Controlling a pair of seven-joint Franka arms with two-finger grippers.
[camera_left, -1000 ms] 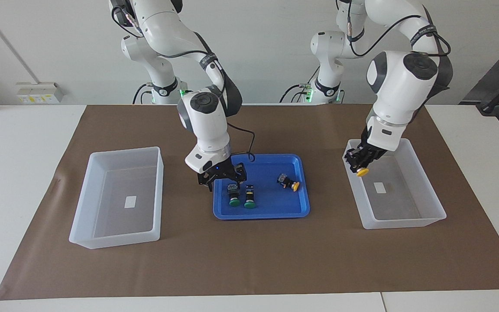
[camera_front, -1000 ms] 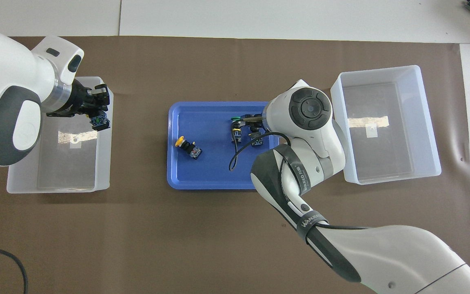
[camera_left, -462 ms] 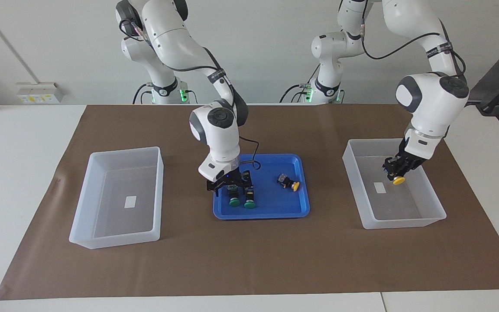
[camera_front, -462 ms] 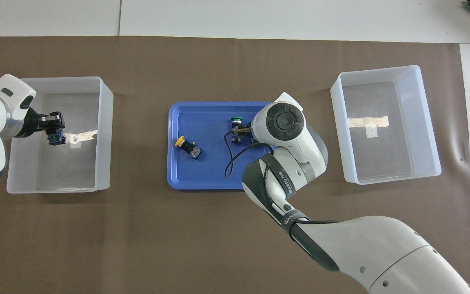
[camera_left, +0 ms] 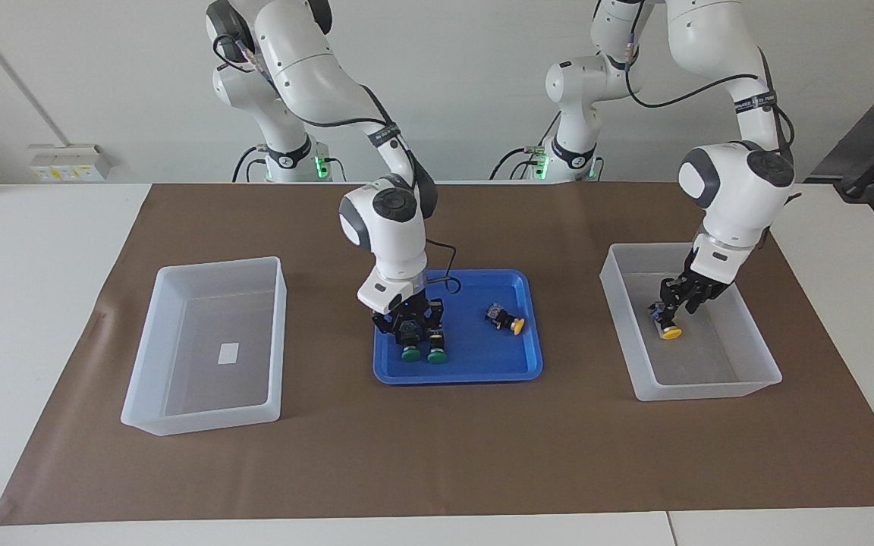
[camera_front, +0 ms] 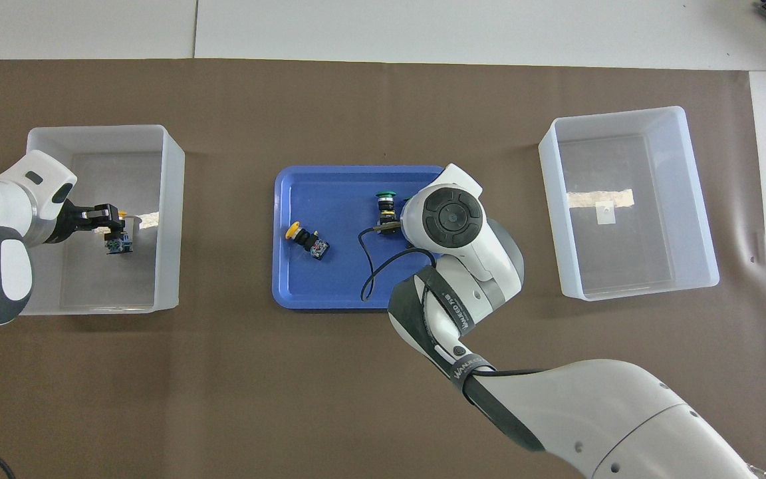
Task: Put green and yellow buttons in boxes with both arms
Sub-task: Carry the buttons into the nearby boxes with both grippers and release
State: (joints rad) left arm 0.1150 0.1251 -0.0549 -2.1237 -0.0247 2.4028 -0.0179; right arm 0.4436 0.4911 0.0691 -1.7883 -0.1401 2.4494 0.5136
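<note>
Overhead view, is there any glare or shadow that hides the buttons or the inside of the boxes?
Overhead view: a bright streak of glare lies on the floor of each box, crossing the label; the right arm's wrist covers one green button, a block, not shadow. Facing view: light is even, shadows are soft, both green caps and the tray's yellow button read clearly, and no glare shows in either box.

Colours here: brown mat (camera_left: 437, 455) over a white table (camera_left: 27, 303). Blue tray (camera_left: 482, 371) in the middle, two translucent white boxes (camera_left: 205, 341) (camera_left: 710, 383), the empty one with a small white label (camera_left: 230, 353). Buttons have dark bodies: two green caps (camera_left: 410, 354) (camera_left: 437, 356) and one yellow cap (camera_left: 518, 325) in the tray, another yellow cap (camera_left: 671, 334) in the other box. Arms are white with grey joints, black cables, black grippers (camera_left: 409, 327) (camera_left: 678, 301).
</note>
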